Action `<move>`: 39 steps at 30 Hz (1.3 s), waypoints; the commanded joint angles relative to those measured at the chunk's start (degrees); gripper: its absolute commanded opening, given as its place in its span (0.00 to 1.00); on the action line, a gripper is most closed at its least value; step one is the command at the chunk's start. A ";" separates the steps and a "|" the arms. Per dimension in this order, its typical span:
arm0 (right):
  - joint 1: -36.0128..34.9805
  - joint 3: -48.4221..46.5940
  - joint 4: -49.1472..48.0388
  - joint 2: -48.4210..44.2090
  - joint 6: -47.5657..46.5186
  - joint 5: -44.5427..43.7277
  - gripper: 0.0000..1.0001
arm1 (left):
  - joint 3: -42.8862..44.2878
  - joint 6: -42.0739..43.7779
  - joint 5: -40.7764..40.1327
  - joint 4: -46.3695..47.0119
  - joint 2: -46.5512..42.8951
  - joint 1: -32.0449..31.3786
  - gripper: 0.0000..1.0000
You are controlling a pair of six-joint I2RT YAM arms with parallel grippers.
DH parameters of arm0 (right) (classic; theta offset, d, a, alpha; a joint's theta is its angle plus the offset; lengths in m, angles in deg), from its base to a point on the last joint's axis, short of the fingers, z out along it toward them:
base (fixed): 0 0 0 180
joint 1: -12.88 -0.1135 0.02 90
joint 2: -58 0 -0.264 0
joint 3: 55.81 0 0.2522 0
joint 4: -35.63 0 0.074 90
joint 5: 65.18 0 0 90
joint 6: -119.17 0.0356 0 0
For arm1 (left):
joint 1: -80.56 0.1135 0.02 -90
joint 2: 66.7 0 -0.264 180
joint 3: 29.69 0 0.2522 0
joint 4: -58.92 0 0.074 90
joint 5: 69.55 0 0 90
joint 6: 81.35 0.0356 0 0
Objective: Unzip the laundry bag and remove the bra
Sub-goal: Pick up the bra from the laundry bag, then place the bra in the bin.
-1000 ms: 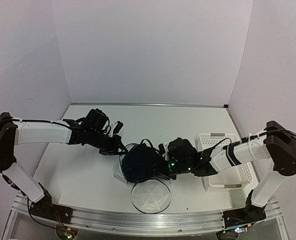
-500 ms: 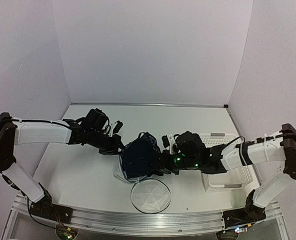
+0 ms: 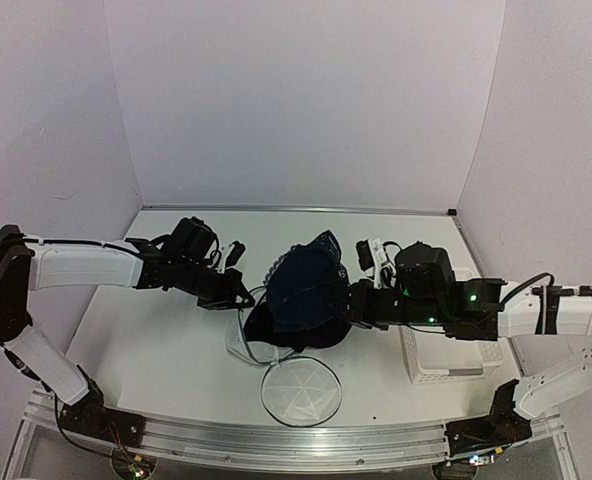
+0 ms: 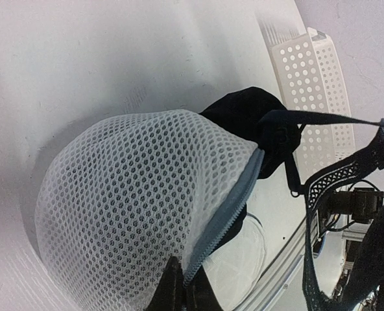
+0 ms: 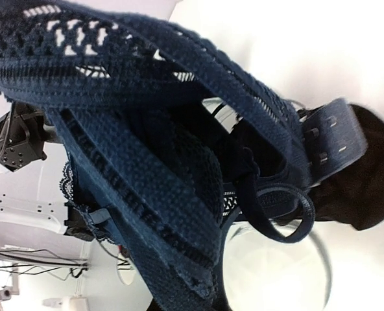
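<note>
**Bra held clear of the open mesh bag**

The right tool point(image 3: 351, 303) is closed on the bra point(image 3: 304, 290) and holds the dark navy garment up above the counter point(image 3: 166, 350), near the middle of the top view. The tool's own fingers are buried in fabric. In the right wrist view, lace bands and thin straps drape straight across the lens, so the grip is read from the way the garment hangs off the tool rather than from any sight of the jaws.

The laundry bag point(image 4: 133, 214) lies on the counter just below and to the left of the raised bra, a white mesh dome with its grey zipper point(image 4: 226, 210) parted along one side. A separate black garment shows at that opening, touching the mesh, and a lace strap point(image 4: 348, 173) runs from there up towards the right. The left tool point(image 3: 238, 297) is closed, and its fingertips appear to pinch the mesh edge right beside the zipper, low in the left wrist view, though only their tips show.

The bag's round lid panel point(image 3: 301, 393) lies flat on the counter nearer the arm bases. A white perforated plastic basket point(image 4: 309, 84) stands to the right, partly under the right arm
</note>
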 commanded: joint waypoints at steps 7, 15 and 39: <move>0.01 -5.52 12.01 -10.45 -8.47 -16.08 0.00 | 2.09 0.85 -0.52 0.69 -0.24 -0.17 0.00; 0.28 -8.44 22.94 -17.13 -12.16 -28.81 0.00 | 1.92 1.10 -0.28 0.51 -0.36 -0.19 0.00; 20.69 2.93 36.75 -24.37 -3.83 -27.86 0.00 | 2.62 1.81 0.38 0.43 0.22 -0.19 0.00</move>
